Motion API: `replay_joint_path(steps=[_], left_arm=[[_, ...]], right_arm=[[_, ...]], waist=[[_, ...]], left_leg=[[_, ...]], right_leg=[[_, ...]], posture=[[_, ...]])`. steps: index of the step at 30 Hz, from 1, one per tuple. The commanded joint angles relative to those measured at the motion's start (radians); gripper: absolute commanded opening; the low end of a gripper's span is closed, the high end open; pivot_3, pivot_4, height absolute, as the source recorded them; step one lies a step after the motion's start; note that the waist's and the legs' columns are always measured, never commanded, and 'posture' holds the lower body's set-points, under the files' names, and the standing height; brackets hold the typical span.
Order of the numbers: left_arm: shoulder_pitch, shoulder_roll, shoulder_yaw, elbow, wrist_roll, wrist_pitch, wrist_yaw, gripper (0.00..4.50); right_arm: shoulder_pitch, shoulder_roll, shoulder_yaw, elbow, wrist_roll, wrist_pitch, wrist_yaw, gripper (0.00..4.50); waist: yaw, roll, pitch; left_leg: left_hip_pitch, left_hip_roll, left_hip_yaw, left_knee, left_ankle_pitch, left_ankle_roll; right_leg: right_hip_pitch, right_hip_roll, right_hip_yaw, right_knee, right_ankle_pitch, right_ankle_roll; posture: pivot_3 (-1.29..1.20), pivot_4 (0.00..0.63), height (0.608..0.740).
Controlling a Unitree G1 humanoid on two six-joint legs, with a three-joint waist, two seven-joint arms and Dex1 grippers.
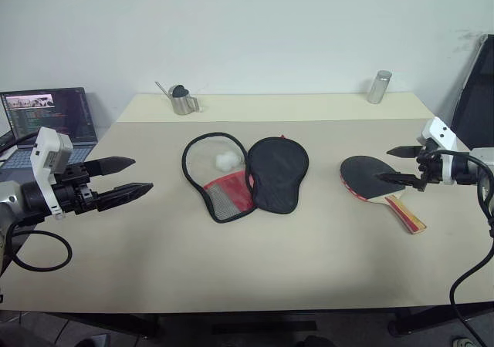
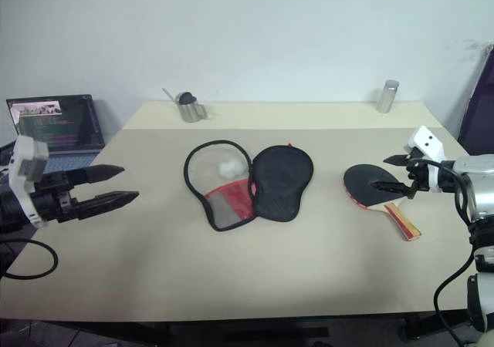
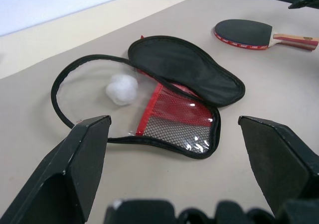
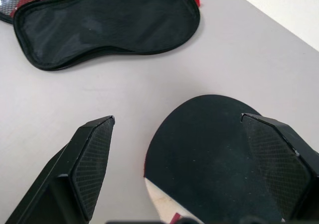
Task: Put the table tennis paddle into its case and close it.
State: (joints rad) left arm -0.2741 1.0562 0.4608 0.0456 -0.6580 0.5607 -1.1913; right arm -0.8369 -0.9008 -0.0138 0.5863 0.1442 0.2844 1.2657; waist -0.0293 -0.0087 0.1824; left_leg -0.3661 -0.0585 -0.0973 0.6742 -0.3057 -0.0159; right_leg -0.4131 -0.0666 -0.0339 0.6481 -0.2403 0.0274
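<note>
Right gripper (image 1: 401, 165) hangs spread wide and empty right over the paddle (image 1: 369, 177), which lies flat on the table (image 1: 309, 270) just below and ahead of its fingertips, black face toward the case (image 1: 245, 176) and handle running back toward the table's near right edge. So the right arm is clearly the nearer 1, and I'd expect it to drop onto the paddle. Left gripper (image 1: 123, 179), also wide and empty, sits well off, with the case lying unzipped ahead of it between the 2 grippers.
</note>
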Motion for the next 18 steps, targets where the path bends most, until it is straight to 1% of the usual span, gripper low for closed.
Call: replay_joint_path(steps=[1, 8, 10, 12, 14, 15, 18], left_arm=[[-0.028, 0.02, 0.004, -0.013, 0.0, -0.005, -0.005, 4.5], [-0.098, -0.005, -0.023, 0.014, 0.007, -0.007, 0.032, 4.5], [-0.103, -0.029, -0.046, 0.026, 0.022, -0.013, 0.052, 4.5], [-0.13, -0.092, -0.105, 0.098, 0.08, -0.045, 0.106, 4.5], [-0.163, -0.154, -0.14, 0.142, 0.113, -0.057, 0.168, 4.5], [-0.198, -0.2, -0.152, 0.207, 0.145, -0.081, 0.23, 4.5], [-0.306, -0.316, -0.185, 0.345, 0.233, -0.072, 0.446, 4.5]], right_arm=[[-0.005, -0.014, -0.035, -0.044, 0.03, -0.003, 0.005, 4.46], [0.015, -0.009, -0.048, -0.06, 0.046, 0.001, -0.016, 4.46], [0.01, -0.01, -0.042, -0.054, 0.045, -0.007, -0.01, 4.46], [0.009, -0.008, -0.04, -0.062, 0.045, -0.001, -0.015, 4.46], [0.017, -0.016, -0.044, -0.067, 0.049, 0.0, -0.012, 4.46], [0.027, -0.015, -0.045, -0.079, 0.05, 0.015, -0.021, 4.46], [0.045, -0.034, -0.044, -0.119, 0.058, 0.056, -0.01, 4.46]], waist=[[0.0, 0.0, 0.0], [0.0, 0.0, 0.0], [0.0, 0.0, 0.0], [0.001, 0.001, -0.001], [0.002, 0.002, -0.001], [0.002, 0.002, -0.001], [0.007, 0.0, 0.0]], left_leg=[[0.0, 0.0, 0.0, 0.0, 0.0, 0.0], [0.0, 0.0, 0.0, 0.0, 0.0, 0.0], [0.0, 0.0, 0.0, 0.0, 0.0, 0.0], [0.0, 0.0, 0.0, 0.0, 0.0, 0.0], [0.001, -0.001, 0.0, 0.001, 0.0, 0.0], [0.001, -0.001, 0.0, 0.001, 0.0, 0.0], [0.0, -0.001, 0.0, 0.003, 0.0, 0.0]], right_leg=[[0.0, 0.0, 0.0, 0.0, 0.0, 0.0], [0.0, 0.0, 0.0, 0.0, 0.0, 0.0], [0.0, 0.0, 0.0, 0.0, 0.0, 0.0], [0.0, 0.0, 0.0, 0.0, 0.0, 0.0], [0.0, 0.0, 0.0, 0.001, 0.0, 0.0], [0.0, 0.0, 0.0, 0.002, 0.0, 0.0], [0.001, 0.0, -0.001, 0.003, 0.0, 0.0]], posture=[[0.0, 0.15, 0.74], [0.0, 0.15, 0.74], [0.0, 0.15, 0.74], [0.0, 0.15, 0.74], [0.0, 0.15, 0.74], [0.0, 0.15, 0.74], [0.0, 0.15, 0.74]])
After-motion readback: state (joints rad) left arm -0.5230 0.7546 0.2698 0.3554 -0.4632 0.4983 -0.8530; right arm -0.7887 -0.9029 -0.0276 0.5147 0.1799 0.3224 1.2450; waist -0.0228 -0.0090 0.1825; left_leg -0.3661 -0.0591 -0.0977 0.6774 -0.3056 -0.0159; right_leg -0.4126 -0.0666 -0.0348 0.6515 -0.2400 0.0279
